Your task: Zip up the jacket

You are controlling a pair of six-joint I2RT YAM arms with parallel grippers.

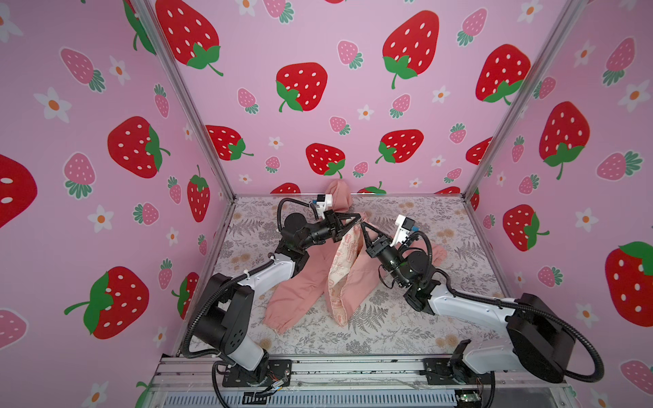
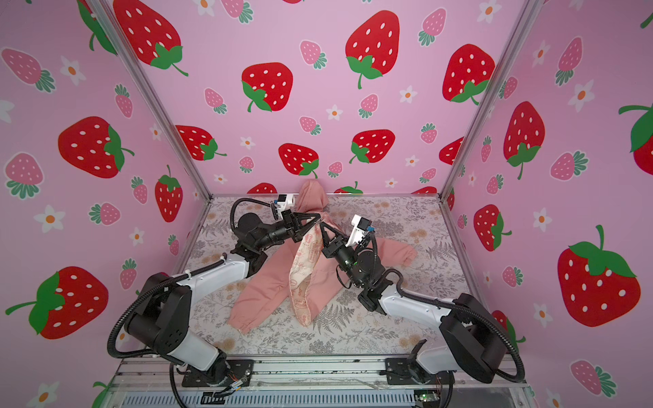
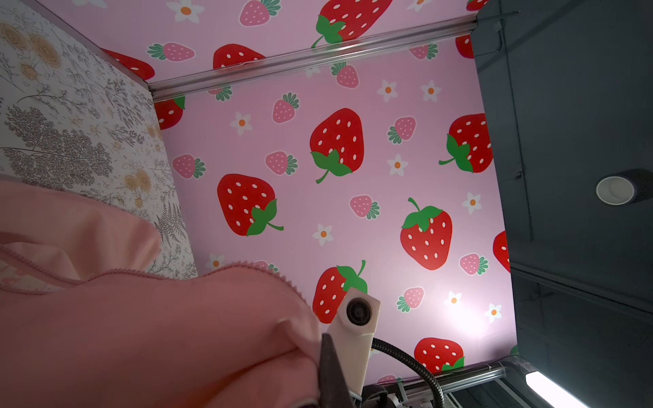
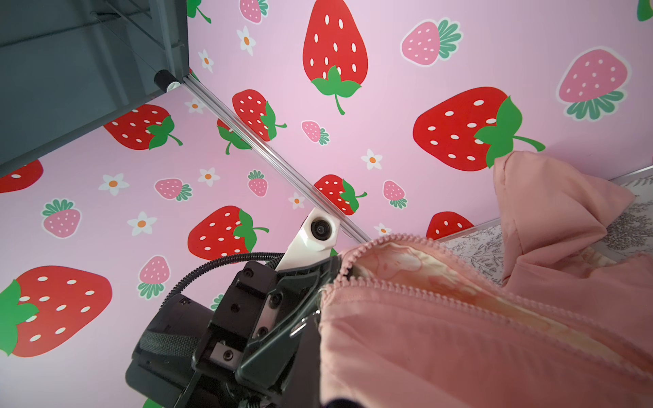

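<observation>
A small salmon-pink jacket (image 1: 300, 282) lies at the middle of a floral-printed table (image 1: 406, 328), inside a booth with strawberry-patterned walls. Its hood (image 1: 339, 196) is propped against the far wall (image 1: 353, 106), and one sleeve (image 1: 286, 307) trails toward the near left. The front is unzipped, and the cream lining (image 1: 339, 272) shows as a long open strip down the middle.

Two robot arms reach in from the near edge and meet at the far end of that opening, close under the hood. The left gripper (image 1: 356, 219) is clenched on one front edge. The right gripper (image 1: 364, 229) is clenched on fabric just beside it, so the two tips almost touch. Together they hold the upper front up off the table, and the cloth hangs below them like a tent. The right wrist view shows pink zipper teeth (image 4: 388, 237) running along the pinched edge, with the two rows apart.

The pinches probably serve to draw both edges taut and side by side, since limp fabric would otherwise bunch. No slider or pull tab can be made out, and the zipping itself looks not yet begun.
</observation>
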